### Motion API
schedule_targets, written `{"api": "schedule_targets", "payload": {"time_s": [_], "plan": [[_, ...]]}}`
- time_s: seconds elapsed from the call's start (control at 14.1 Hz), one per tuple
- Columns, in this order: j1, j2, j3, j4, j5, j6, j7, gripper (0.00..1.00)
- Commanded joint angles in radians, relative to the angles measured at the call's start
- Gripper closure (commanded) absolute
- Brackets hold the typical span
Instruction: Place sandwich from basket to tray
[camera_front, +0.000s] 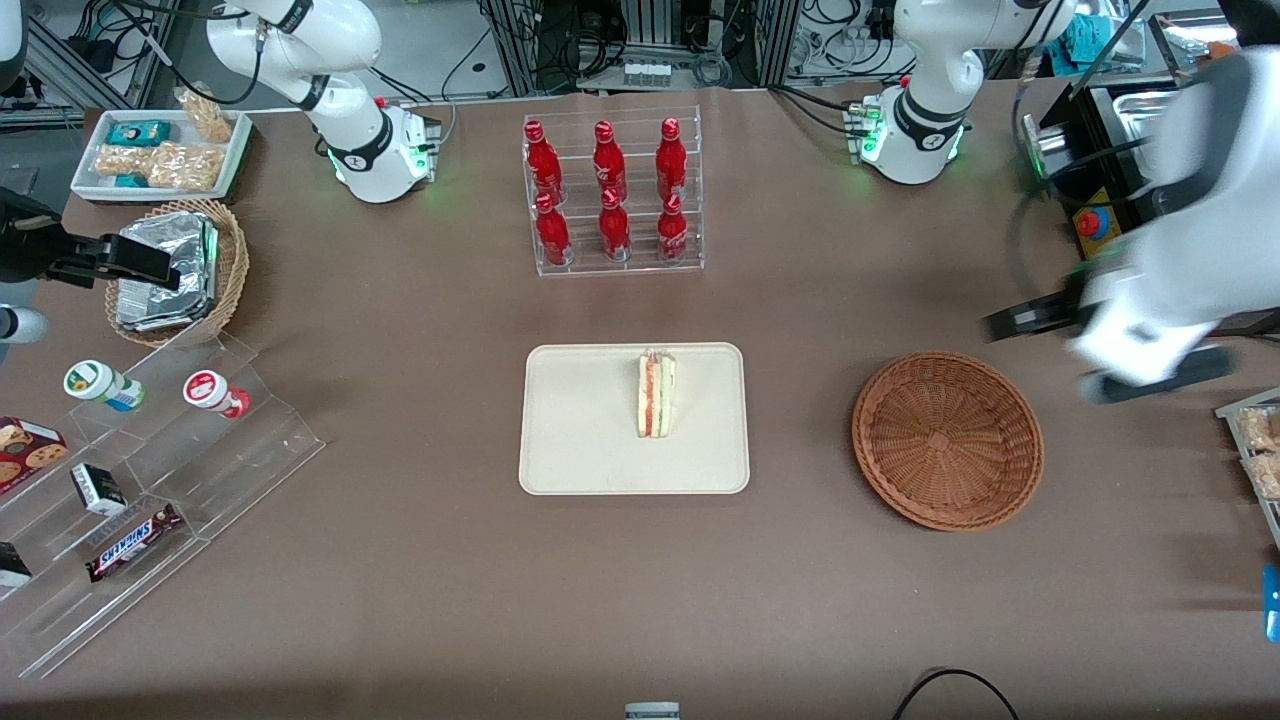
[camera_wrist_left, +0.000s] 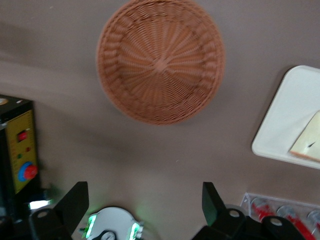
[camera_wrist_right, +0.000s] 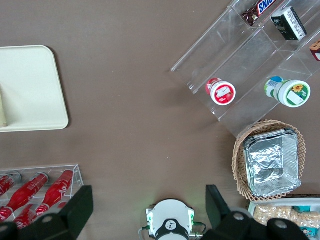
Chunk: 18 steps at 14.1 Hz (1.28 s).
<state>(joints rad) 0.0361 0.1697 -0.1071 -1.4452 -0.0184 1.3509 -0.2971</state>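
The sandwich stands on its edge on the cream tray, near the tray's middle. The wrist view catches one pale corner of the sandwich on the tray. The wide reddish-brown basket lies beside the tray toward the working arm's end, and its woven bottom holds nothing. My left gripper hangs raised above the table, a little farther from the front camera than the basket and off its rim. The gripper is open, with only bare table between its fingers.
A clear rack of red bottles stands farther back than the tray. A black control box with a red button sits by the working arm's base. Toward the parked arm's end are a stepped acrylic shelf and a tan basket of foil.
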Motion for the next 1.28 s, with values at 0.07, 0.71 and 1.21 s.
{"api": "schedule_targets", "payload": {"time_s": [0.07, 0.71, 1.21], "plan": [[0.074, -0.032, -0.017, 0.061, -0.009, -0.103, 0.047, 0.0], [0.074, -0.094, -0.016, 0.092, -0.003, -0.146, 0.044, 0.0], [0.065, -0.277, -0.022, -0.236, 0.006, 0.097, 0.047, 0.0]]}}
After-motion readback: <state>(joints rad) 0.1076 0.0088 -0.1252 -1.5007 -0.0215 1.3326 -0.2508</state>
